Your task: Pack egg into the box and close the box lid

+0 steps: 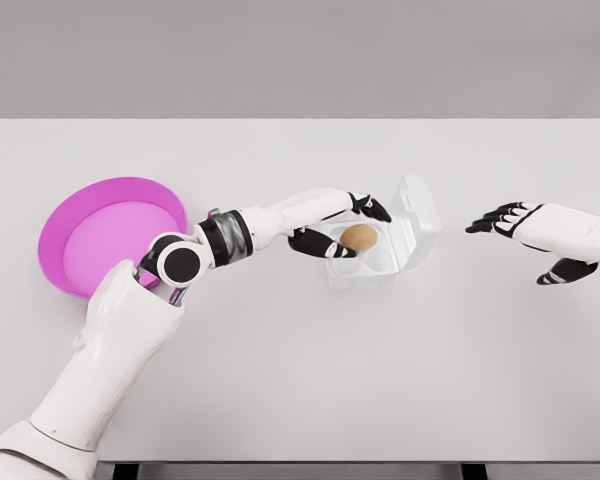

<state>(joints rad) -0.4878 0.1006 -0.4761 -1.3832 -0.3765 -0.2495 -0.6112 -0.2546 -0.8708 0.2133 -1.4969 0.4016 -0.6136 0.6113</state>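
My left robot hand (338,226) reaches over the box (380,245), which sits near the middle of the surface (300,380), a little toward the right edge. Thumb and fingers are spread on either side of the egg (359,237); whether they touch it or have just let go, I cannot tell. The brown egg lies in a rear cell of the tray. My right robot hand (525,235) hovers toward the right edge, fingers loosely extended, holding nothing, well apart from the box.

Handling, as I judge it: the egg is light, smooth, rounded and brittle, so it wants a gentle pinch across its middle, no squeeze. The box looks like thin clear plastic, light enough to slide under a push. The lid (418,215) stands raised on the right side; I would press it over from its free outer edge while steadying the tray.

Hard to make out: the transparent walls blur the cell count, the hinge line and any latch. My fingers cover part of the egg. The pink plate (100,235) near the left edge is partly hidden by my forearm.
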